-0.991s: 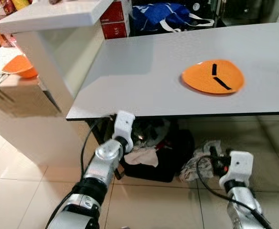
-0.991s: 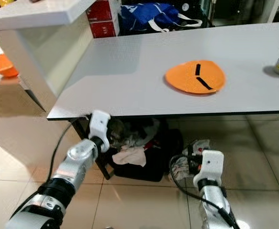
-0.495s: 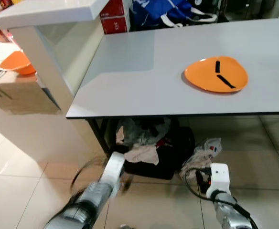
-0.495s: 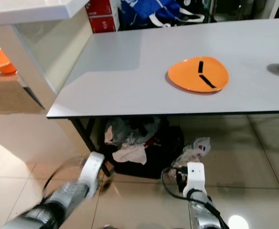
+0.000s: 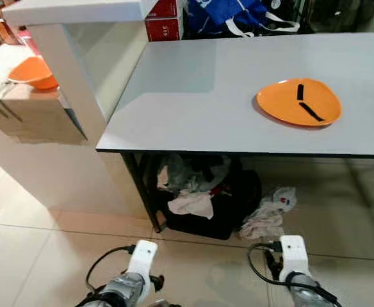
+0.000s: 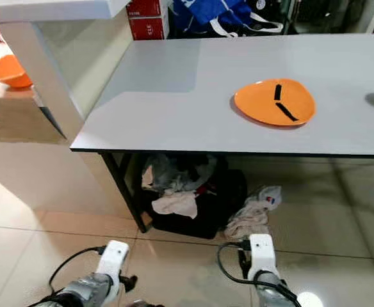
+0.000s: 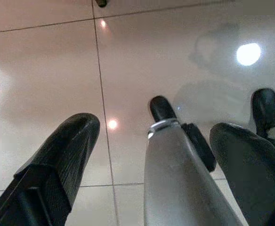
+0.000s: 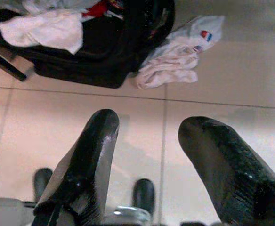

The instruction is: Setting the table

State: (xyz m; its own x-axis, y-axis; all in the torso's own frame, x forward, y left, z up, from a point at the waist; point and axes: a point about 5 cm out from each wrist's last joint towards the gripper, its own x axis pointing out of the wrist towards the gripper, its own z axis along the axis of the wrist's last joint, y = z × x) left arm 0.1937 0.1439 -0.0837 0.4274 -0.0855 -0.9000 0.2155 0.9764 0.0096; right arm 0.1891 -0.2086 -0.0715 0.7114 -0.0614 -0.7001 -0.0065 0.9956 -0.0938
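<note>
- Grey desk (image 5: 238,83) stands ahead of the robot, well above and beyond both claws.
- Orange plate (image 5: 298,102) lies on the desk, toward its right part, w/ two black strips (image 5: 305,102) on top; far up and forward of the right claw.
- Left claw (image 7: 154,155) hangs low at the robot's left side, pointing at the tiled floor (image 7: 128,61); fingers spread apart, nothing between them but the robot's silver leg and black foot further down.
- Right claw (image 8: 149,155) hangs low at the right side, fingers spread, released, gripping nothing.
- Beyond the right claw, on the floor: crumpled white cloth/bag w/ a red-blue mark (image 8: 177,52), just beside a black bag of clothes (image 8: 90,42) under the desk.
- Left of the desk, well apart from the left claw: white counter (image 5: 78,13) and an orange bowl (image 5: 30,71) on a lower surface.
- Behind the desk: red boxes (image 5: 164,19), blue bag (image 5: 228,16).
</note>
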